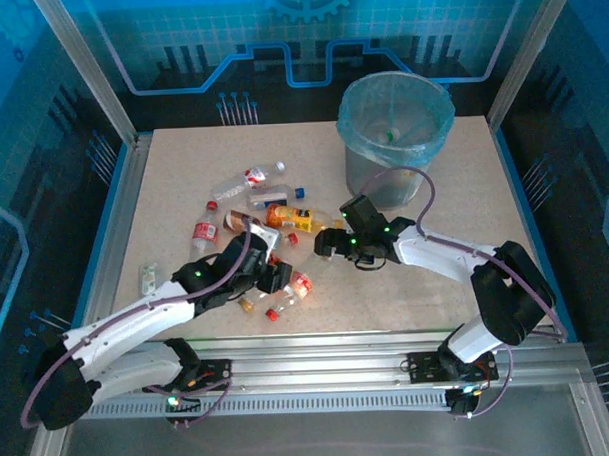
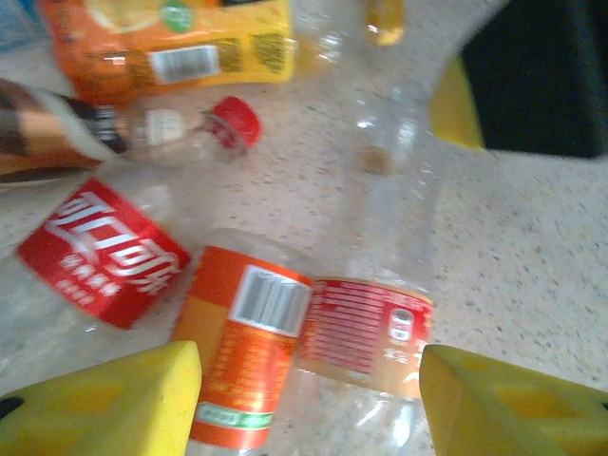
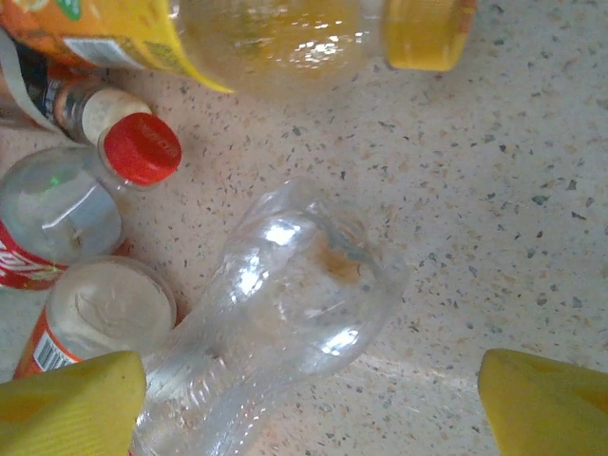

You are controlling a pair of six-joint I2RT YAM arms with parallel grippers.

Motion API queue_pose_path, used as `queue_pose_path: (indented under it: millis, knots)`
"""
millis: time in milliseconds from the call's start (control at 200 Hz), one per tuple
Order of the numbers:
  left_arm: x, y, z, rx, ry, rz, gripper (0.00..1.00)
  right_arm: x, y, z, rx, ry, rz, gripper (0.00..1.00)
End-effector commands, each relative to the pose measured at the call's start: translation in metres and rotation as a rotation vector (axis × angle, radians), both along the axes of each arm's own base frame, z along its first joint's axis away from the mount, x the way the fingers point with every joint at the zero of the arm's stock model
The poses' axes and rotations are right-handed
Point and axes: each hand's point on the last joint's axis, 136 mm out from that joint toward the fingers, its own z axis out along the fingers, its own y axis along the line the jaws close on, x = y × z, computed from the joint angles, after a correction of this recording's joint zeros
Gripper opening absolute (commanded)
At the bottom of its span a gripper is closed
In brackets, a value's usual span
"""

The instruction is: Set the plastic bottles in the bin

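Where the top camera looks down, the bin (image 1: 394, 135) stands at the far right of the surface (image 1: 464, 212), well apart from the plastic bottles (image 1: 289, 219) scattered left of centre. The left gripper (image 1: 276, 277) hovers above the nearest bottles, and the right gripper (image 1: 328, 247) reaches in from the other side.

In the left wrist view, the left gripper (image 2: 309, 399) is partly open. Its 2 yellow fingers (image 2: 114, 399) flank an orange-labelled bottle (image 2: 247, 351) and a clear pink-labelled bottle (image 2: 366, 332), which lie side by side on the surface, touching neither finger. A red-labelled bottle (image 2: 104, 252) lies just beside them.

In the right wrist view, the right gripper (image 3: 304, 408) is parted wide, with a crushed clear bottle (image 3: 294, 294) lying between its fingers (image 3: 546, 399), nearer the left one. A red-capped bottle (image 3: 57, 209) lies close by.
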Motion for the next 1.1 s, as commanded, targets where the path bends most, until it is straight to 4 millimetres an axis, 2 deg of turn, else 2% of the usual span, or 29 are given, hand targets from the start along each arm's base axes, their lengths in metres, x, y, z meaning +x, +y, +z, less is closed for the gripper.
queue_pose_path:
  millis: [0,35,200,390,585,835,1095]
  knots:
    - [-0.002,-0.026,0.012,0.009,-0.033,-0.127,0.64,0.011,0.012,0.007,0.155,0.042,-0.090,0.91]
    - [-0.004,-0.030,0.008,0.020,-0.023,-0.149,0.64,0.006,0.010,-0.003,0.159,0.069,-0.101,0.91]
    - [-0.012,-0.046,-0.014,0.061,0.040,-0.225,0.63,0.008,0.015,-0.012,0.208,0.103,-0.132,0.89]
    - [-0.016,-0.055,-0.035,0.102,0.094,-0.256,0.61,0.010,0.015,-0.022,0.231,0.136,-0.167,0.88]
    - [-0.020,-0.053,-0.053,0.137,0.141,-0.265,0.58,0.009,0.020,-0.033,0.267,0.181,-0.176,0.87]
    - [-0.024,-0.051,-0.066,0.154,0.172,-0.266,0.56,0.006,0.023,-0.049,0.280,0.219,-0.188,0.85]
    - [-0.025,-0.051,-0.072,0.166,0.180,-0.272,0.56,0.004,0.023,-0.059,0.281,0.242,-0.196,0.74]
